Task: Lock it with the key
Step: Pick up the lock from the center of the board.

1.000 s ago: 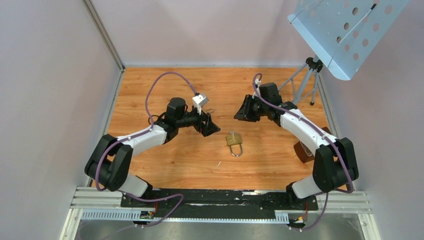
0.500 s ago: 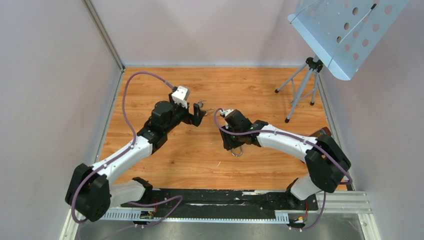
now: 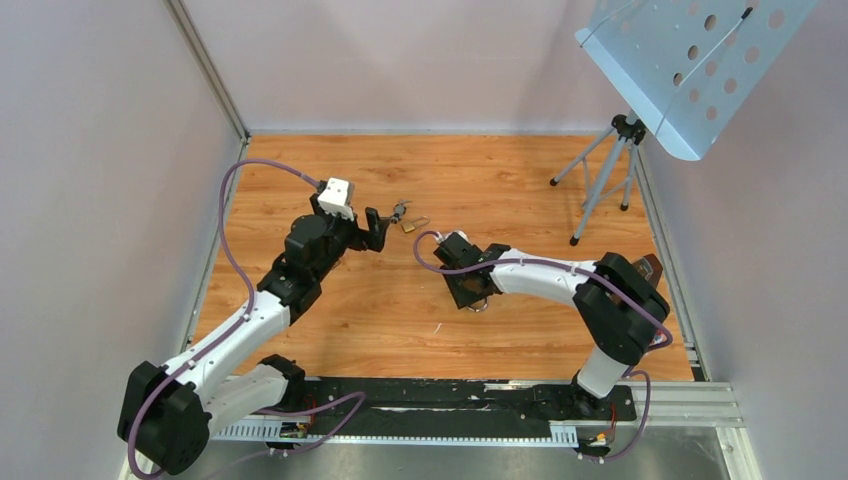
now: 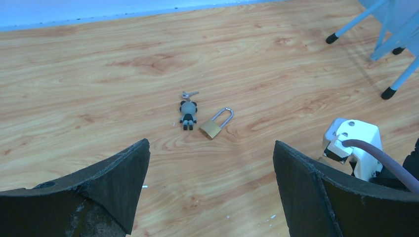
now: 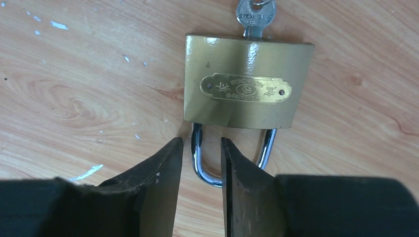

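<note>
A large brass padlock [image 5: 248, 89] lies flat on the wooden floor with a key [image 5: 254, 12] in its keyhole. My right gripper [image 5: 201, 143] is low over it, its fingers narrowly open on either side of one leg of the steel shackle [image 5: 198, 160], not touching it. From above, the right gripper [image 3: 468, 288] covers most of that padlock; only the shackle's bow [image 3: 478, 305] shows. My left gripper [image 4: 210, 145] is wide open and empty. It faces a small brass padlock [image 4: 212, 129] and a panda keychain with keys [image 4: 188, 111] some way ahead.
A music stand's tripod [image 3: 600, 180] stands at the back right, its perforated panel [image 3: 690, 60] overhanging. Its rubber feet [image 4: 333, 38] show in the left wrist view. Walls close in the left, back and right. A brown object [image 3: 645, 266] sits by the right arm.
The right arm moved in from the back and dropped onto the large padlock, its fingers now around the shackle. The left gripper drew back to the left, away from the small padlock.
</note>
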Motion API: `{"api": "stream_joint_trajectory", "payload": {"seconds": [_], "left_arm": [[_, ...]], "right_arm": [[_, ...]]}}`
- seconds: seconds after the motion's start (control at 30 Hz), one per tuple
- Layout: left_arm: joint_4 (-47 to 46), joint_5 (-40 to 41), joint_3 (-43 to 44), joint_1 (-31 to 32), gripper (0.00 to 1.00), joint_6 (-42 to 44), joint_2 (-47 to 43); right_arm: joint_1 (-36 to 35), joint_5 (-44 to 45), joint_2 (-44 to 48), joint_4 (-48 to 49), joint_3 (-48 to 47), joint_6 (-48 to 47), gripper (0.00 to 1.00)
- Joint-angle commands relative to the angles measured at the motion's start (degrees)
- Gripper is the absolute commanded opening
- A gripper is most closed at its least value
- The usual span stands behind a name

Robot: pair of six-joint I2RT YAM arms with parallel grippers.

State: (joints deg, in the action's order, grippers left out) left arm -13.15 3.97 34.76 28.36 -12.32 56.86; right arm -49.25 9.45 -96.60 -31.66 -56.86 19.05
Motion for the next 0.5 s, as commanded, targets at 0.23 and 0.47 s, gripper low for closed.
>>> {"api": "stream_joint_trajectory", "payload": {"seconds": [0.23,0.47], "left_arm": [[-0.2,1.0,0.0,-1.2,1.00,-0.4,-1.3],[0.9,-1.4,0.4,-1.3,1.00,-0.1,-1.4]], "right_arm": [[-0.8,-0.8,-2.4,-0.3,-1.3,0.0,0.00],[3.1,-10.7,5.0,0.0,-4.5,-2.9,0.00]]}}
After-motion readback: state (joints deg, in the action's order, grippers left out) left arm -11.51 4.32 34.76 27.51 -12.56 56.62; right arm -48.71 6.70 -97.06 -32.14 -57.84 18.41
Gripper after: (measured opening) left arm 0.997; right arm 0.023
